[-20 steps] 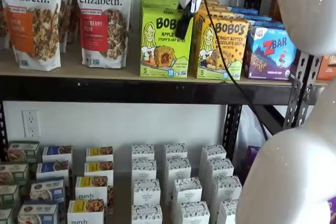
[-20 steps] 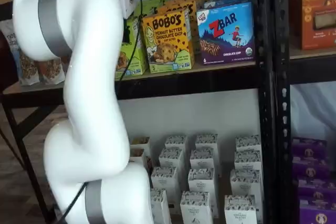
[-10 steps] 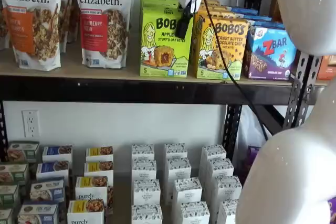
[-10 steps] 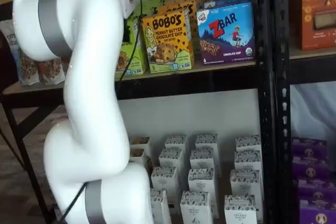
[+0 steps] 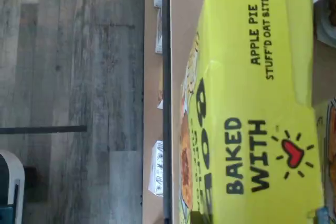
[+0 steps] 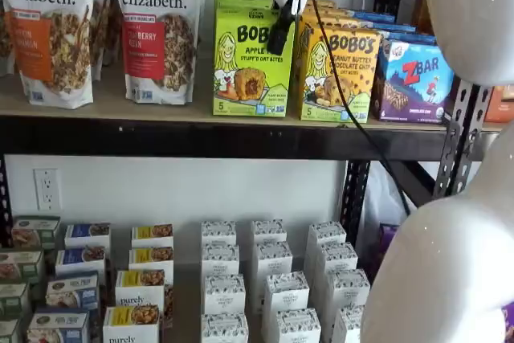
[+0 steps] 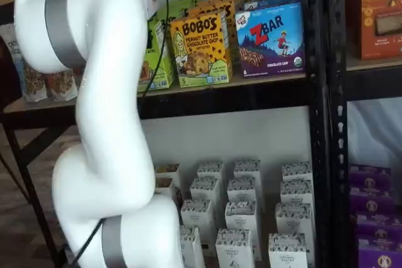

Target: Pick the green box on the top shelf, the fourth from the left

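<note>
The green Bobo's apple pie box (image 6: 252, 62) stands at the front edge of the top shelf (image 6: 201, 130), a narrow gap away from the peanut butter Bobo's box (image 6: 337, 74) on one side, with the purely elizabeth granola bag (image 6: 157, 30) near the other. The gripper (image 6: 281, 38) hangs at its upper corner; whether the black fingers are gripping or spread, I cannot tell. In the wrist view the carton's top panel (image 5: 262, 103) fills most of the right side of the frame. It looks like light, stiff but crushable cardboard: best pinched across its narrow sides near the top.
</note>
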You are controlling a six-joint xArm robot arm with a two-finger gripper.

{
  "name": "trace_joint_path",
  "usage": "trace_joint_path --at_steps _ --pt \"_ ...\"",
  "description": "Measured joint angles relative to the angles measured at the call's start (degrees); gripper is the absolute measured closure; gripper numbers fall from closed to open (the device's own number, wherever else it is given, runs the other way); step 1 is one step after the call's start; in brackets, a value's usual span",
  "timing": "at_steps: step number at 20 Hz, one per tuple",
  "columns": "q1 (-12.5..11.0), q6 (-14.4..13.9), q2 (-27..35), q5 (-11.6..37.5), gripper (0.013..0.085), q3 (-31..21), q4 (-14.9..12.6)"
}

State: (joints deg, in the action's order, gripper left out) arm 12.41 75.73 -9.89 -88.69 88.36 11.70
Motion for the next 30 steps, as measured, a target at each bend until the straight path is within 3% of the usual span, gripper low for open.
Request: trace_joint_path --at_steps 9,16,24,30 --pt "0.14 -1.04 0.62 -8.31 0.0730 4.43 1.49" --pt "0.09 -1.88 -2.94 -11.21 0.0730 3.94 2.58" --pt "-1.25 -0.63 -9.51 -12.00 0.0730 -1.42 1.30" --pt "-3.62 1.46 -15.15 -12.25 0.0730 -6.87 2.01"
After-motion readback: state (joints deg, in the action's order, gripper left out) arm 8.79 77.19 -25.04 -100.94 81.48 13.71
